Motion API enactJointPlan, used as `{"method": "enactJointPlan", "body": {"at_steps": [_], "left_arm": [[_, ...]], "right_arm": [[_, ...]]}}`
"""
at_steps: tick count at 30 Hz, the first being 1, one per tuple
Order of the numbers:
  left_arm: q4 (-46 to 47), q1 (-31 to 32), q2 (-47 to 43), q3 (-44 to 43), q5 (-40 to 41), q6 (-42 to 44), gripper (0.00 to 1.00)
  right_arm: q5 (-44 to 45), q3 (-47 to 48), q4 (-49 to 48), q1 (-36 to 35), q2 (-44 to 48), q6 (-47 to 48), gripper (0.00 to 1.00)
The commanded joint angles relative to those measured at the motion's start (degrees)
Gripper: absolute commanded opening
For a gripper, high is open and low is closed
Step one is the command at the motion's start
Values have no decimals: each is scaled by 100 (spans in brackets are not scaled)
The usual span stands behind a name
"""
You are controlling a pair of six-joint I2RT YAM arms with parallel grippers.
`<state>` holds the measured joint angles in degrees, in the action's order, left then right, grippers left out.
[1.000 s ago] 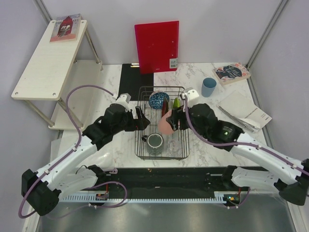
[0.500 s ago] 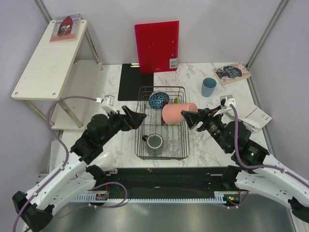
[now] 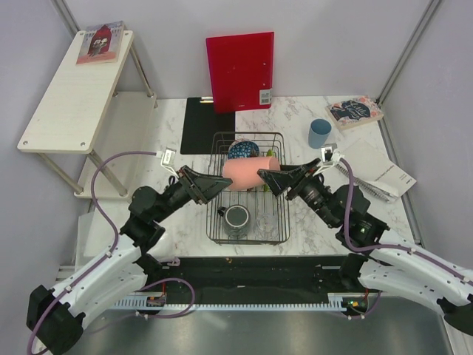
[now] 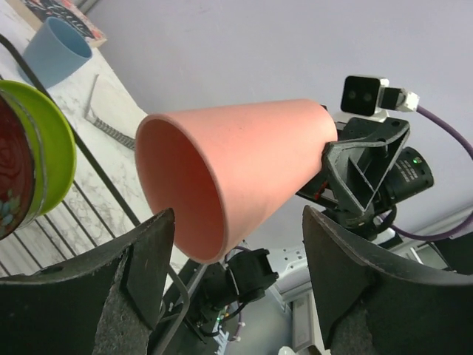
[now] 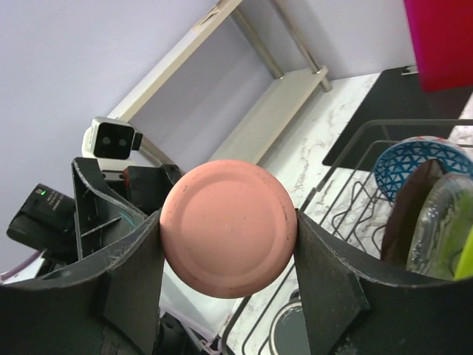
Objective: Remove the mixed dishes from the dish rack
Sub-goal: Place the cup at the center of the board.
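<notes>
The pink cup (image 3: 244, 174) lies sideways in the air above the dish rack (image 3: 247, 241). My right gripper (image 3: 267, 180) is shut on its base (image 5: 228, 225). My left gripper (image 3: 219, 182) is open, its fingers (image 4: 148, 251) wide on either side of the cup's mouth (image 4: 185, 192) without gripping it. In the rack are the dark grey mug (image 3: 236, 216), clear glass (image 3: 264, 220), blue patterned bowl (image 3: 242, 150), dark red plate (image 5: 403, 214), clear glass plate (image 5: 436, 214) and lime-green dish (image 4: 59, 148). The light blue cup (image 3: 319, 133) stands on the table to the rack's right.
A red board (image 3: 240, 70) leans at the back behind a flat black mat (image 3: 201, 122). A book (image 3: 355, 111) and a spiral notebook (image 3: 373, 171) lie at the right. A white shelf (image 3: 74, 89) stands at the left.
My right gripper lifted the pink cup from the rack, turned it sideways and carried it left. My left gripper rose and moved in, open, around the cup's mouth end.
</notes>
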<state>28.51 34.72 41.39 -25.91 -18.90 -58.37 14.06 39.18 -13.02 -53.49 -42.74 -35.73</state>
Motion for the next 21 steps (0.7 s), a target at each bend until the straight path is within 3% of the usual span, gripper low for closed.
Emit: {"method": "enactJointPlan", "body": {"at_steps": [1,6,9,12,14,15,17,20,21], "left_arm": [[787,-35,-69,25,-334,-359,76],[840,-35,-78,16,-369,-342,71],[849,-35,-78,16,-404,-333,52],[840,-35,-96,16,-448,-315,21],[770,-44,-131,16,-440,-289,7],[726,-44,-148,-1,-413,-272,2],[516,-79,-253,-28,-396,-184,2],[-210,-185,-429,-247,-317,88,2],[-502,-220,-464,-491,-177,202,2]], "right_arm": [[-544,275,-781,6,-129,-162,0],[-835,248,-975,6,-340,-294,0],[-853,222,-957,-3,-419,-339,0],[-835,239,-870,-3,-428,-321,0],[-800,239,-773,6,-411,-312,0],[-757,231,-729,-3,-393,-295,0],[-651,239,-537,-3,-305,-251,0],[-335,353,-64,-3,-156,-40,66],[-38,432,157,6,-103,4,98]]}}
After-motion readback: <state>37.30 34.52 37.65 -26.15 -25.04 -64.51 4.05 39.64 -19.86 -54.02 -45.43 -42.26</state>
